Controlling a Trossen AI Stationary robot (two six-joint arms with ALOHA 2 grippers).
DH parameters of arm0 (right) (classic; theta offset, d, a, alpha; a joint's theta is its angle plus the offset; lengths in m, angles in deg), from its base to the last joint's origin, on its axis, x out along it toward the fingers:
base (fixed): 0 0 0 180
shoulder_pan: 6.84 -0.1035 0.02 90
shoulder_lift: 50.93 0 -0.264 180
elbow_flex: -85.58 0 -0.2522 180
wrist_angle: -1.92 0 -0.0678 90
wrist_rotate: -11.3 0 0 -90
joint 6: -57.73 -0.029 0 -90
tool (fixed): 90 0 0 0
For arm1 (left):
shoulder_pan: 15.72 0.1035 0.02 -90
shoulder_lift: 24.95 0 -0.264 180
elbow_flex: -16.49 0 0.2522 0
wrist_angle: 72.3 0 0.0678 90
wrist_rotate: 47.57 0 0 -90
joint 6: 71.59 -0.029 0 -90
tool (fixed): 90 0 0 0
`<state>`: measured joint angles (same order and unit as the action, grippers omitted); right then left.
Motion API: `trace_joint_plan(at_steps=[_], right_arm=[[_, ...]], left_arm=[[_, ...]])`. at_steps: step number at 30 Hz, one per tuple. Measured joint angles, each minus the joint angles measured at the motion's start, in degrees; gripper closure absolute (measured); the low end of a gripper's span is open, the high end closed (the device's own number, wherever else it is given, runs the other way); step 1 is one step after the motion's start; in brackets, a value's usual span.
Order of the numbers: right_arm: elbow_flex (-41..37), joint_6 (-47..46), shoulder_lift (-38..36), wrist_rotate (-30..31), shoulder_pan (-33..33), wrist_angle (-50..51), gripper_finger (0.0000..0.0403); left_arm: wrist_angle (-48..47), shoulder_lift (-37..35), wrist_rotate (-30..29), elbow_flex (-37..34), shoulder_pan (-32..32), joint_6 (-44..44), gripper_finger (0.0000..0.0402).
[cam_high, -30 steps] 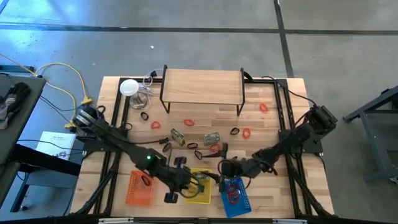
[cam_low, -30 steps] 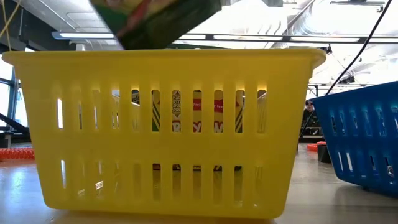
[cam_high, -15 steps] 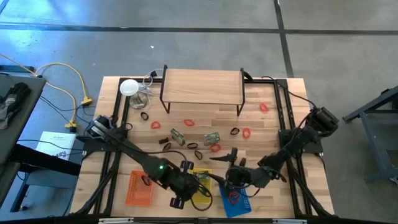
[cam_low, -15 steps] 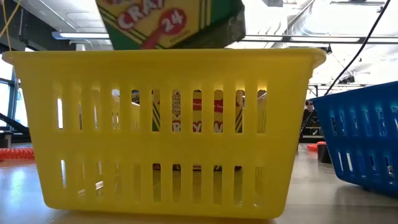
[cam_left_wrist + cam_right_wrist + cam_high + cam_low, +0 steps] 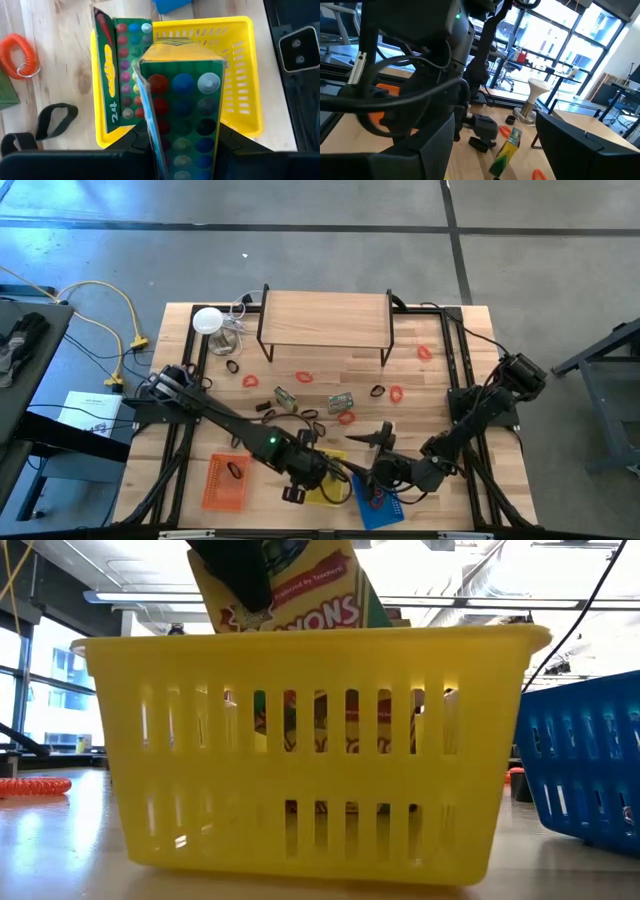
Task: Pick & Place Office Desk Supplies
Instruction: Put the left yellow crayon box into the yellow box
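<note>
Orange slotted plastic basket [image 5: 225, 482] at counter [image 5: 420, 385] 8 o'clock, black band inside: sorting bin, judged one per item type

Left tool [image 5: 175, 150] over yellow slotted plastic basket [image 5: 325, 480] at 6 o'clock, clamped on green-and-yellow cardboard crayon box [image 5: 182, 120], held upright above rim to drop in beside second crayon box [image 5: 117, 70] already inside

Red coiled loops [image 5: 304, 377], black bands [image 5: 232, 366], green packets [image 5: 341, 401] scattered mid-counter, not yet sorted

Right tool [image 5: 385, 438] beside blue slotted plastic basket [image 5: 378, 498] at 5 o'clock, fingers spread wide, holding nothing, likely waiting
</note>
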<state>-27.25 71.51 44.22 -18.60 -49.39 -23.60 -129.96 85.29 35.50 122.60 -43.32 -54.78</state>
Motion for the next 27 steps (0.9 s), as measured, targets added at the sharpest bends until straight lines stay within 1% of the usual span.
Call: trace_joint_plan(at_steps=[5,13,18,23,27], right_arm=[[0.0,0.0,0.0,-0.08,0.04,0.53,0.0135],[0.0,0.0,0.0,-0.23,0.04,0.63,0.0135],[0.0,-0.22,0.0,-0.42,0.04,0.68,0.0135],[0.0,-0.26,0.0,-0.63,0.04,0.96,0.0135],[0.0,-0.32,0.0,-0.66,0.04,1.14,0.0135]], left_arm=[[1.43,0.29,3.52,-0.04,-0.5,-0.53,0.0298],[0.67,0.5,0.3,-0.28,-1.22,-0.44,0.0297],[0.78,0.5,-3.9,-0.28,-1.33,-0.43,0.0297],[0.88,0.44,-3.91,-0.22,-1.54,-1.1,0.0297],[0.84,-0.13,-4.34,1.7,-2.22,-3.18,0.0296]])
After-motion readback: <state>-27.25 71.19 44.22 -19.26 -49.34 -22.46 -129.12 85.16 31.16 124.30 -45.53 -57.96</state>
